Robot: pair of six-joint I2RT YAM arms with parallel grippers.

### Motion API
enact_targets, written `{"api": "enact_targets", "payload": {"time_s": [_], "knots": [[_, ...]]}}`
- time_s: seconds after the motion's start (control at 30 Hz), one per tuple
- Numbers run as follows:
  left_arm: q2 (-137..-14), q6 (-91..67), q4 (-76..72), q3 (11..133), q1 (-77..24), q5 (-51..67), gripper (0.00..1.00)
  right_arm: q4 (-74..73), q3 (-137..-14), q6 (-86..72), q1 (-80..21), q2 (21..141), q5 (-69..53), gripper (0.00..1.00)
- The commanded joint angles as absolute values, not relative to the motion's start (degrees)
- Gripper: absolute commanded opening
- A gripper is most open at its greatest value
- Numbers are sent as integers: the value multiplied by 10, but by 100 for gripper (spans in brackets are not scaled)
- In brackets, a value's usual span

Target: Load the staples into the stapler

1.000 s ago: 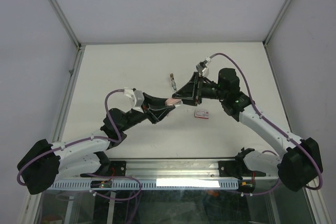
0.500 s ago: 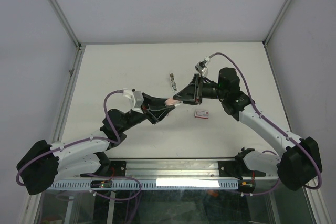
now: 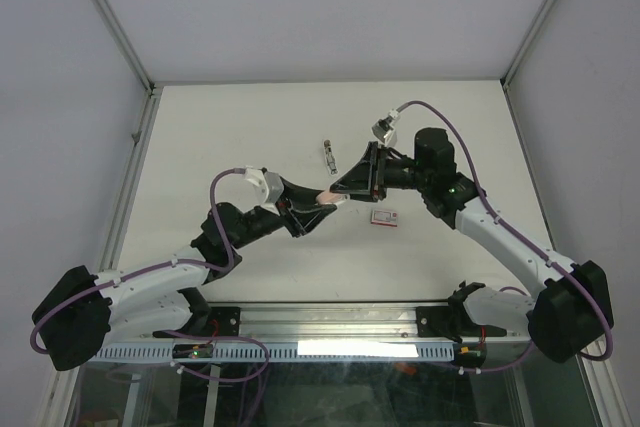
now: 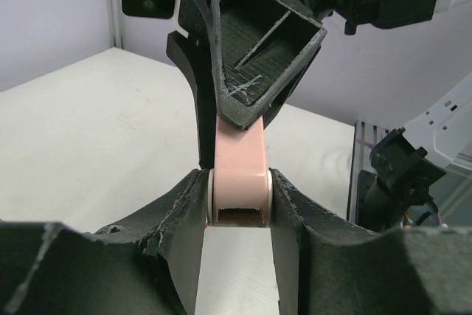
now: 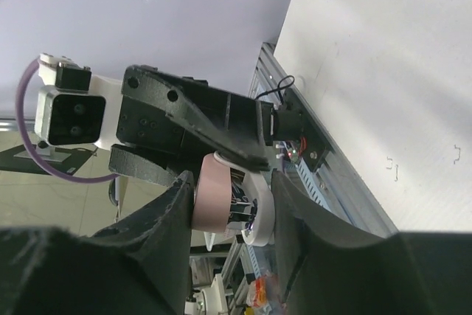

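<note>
The pale pink stapler hangs above the table between both grippers. My left gripper is shut on its near end; in the left wrist view the pink body sits squeezed between the two fingertips of the left gripper. My right gripper clamps the far end from above and below. In the right wrist view the stapler shows pink top, metal middle and white base between the fingertips of the right gripper. A small silvery strip lies on the table behind them.
A small red-and-white flat box lies on the table just right of the grippers. The white table is bounded by metal frame rails on the left and right. The aluminium rail with the arm bases runs along the near edge.
My left wrist has shifted slightly right and toward the right gripper. The right gripper has hardly moved. Both stay on the stapler.
</note>
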State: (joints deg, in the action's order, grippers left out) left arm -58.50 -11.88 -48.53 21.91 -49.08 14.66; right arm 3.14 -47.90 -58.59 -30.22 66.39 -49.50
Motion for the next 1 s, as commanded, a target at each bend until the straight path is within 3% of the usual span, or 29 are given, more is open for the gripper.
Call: {"api": "enact_targets", "payload": {"time_s": [0.0, 0.1, 0.37, 0.57, 0.8, 0.97], "knots": [[-586, -83, -410, 252, -490, 146, 43, 4, -521, -552, -314, 663, -525, 0], [-581, -84, -388, 255, -490, 150, 53, -12, -531, -537, -312, 668, -527, 0], [-576, -95, -391, 254, -490, 149, 69, -41, -539, -510, -312, 676, -528, 0], [-572, -109, -400, 261, -490, 169, 73, -61, -540, -504, -311, 678, -521, 0], [-575, -124, -405, 267, -490, 180, 62, -71, -539, -481, -310, 678, -517, 0], [-584, -125, -405, 269, -490, 186, 44, -72, -540, -481, -308, 675, -517, 0]]}}
